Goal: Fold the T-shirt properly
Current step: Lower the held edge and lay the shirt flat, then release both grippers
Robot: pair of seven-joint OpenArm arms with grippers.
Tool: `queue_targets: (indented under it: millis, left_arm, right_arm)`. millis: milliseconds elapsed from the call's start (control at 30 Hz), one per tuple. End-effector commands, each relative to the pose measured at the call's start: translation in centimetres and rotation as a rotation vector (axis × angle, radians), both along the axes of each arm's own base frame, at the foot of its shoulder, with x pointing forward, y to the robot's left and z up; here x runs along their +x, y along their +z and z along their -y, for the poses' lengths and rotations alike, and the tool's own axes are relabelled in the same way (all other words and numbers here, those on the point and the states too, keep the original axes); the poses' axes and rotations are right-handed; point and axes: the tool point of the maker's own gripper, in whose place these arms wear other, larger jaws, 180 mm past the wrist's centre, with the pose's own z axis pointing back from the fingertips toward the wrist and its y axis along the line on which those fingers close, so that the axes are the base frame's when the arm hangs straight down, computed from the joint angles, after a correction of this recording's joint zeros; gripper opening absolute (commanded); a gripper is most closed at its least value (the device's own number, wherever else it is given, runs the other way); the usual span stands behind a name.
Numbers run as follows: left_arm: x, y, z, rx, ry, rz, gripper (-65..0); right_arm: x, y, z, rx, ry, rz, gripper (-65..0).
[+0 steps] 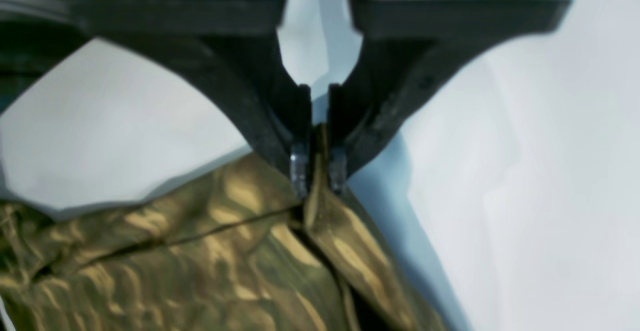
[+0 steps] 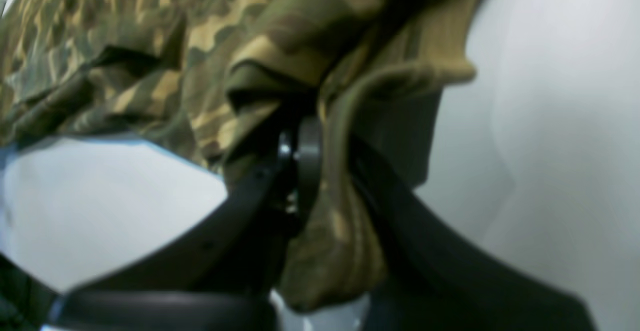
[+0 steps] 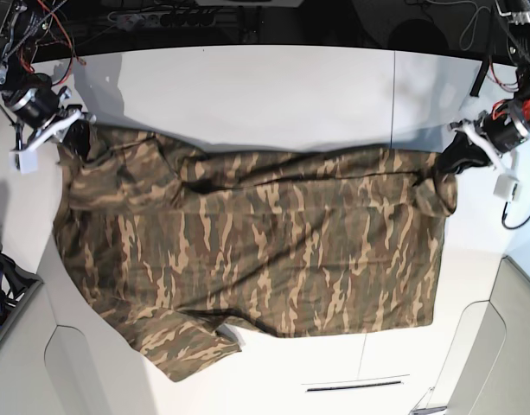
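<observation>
While the T-shirt (image 3: 247, 251) lies spread across the white table (image 3: 273, 86), apparently not yet folded, 2 grippers pinch its far edge: the left gripper (image 1: 318, 171) clamps a corner, the right gripper (image 2: 320, 171) clenches bunched cloth. Cables (image 3: 40, 26) crowd the table's back corners.

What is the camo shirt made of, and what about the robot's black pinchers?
The T-shirt looks like soft matte cloth, probably cotton knit: it wrinkles, drapes and bunches where pinched. Its collar looks ribbed. The left gripper and right gripper look like hard matte black plastic, with stiff, smooth edges.
</observation>
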Motion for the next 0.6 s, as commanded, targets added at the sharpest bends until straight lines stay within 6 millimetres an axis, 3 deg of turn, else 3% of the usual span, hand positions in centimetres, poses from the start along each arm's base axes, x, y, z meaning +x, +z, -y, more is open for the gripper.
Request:
queue_targets:
  millis: [0, 167, 400, 567]
  left_arm:
    - [0.6, 1.9, -0.3, 0.002, -0.007, 0.060, -65.0]
    - [-1.4, 3.1, -0.8, 0.000, 0.004, 0.060, -65.0]
    - [-4.1, 2.7, -1.8, 0.002, 0.031, 0.009, -65.0]
    - [-5.7, 2.1, -1.4, -0.037, 0.036, -0.031, -65.0]
  right_arm:
    - [0.4, 1.3, 0.3, -0.007, 0.014, 0.047, -65.0]
    - [-1.4, 1.6, 0.7, -0.030, 0.020, 0.031, -65.0]
    - [-3.5, 2.0, 1.7, -0.030, -0.002, 0.008, -65.0]
    - [-4.4, 2.2, 2.6, -0.014, -0.022, -0.023, -65.0]
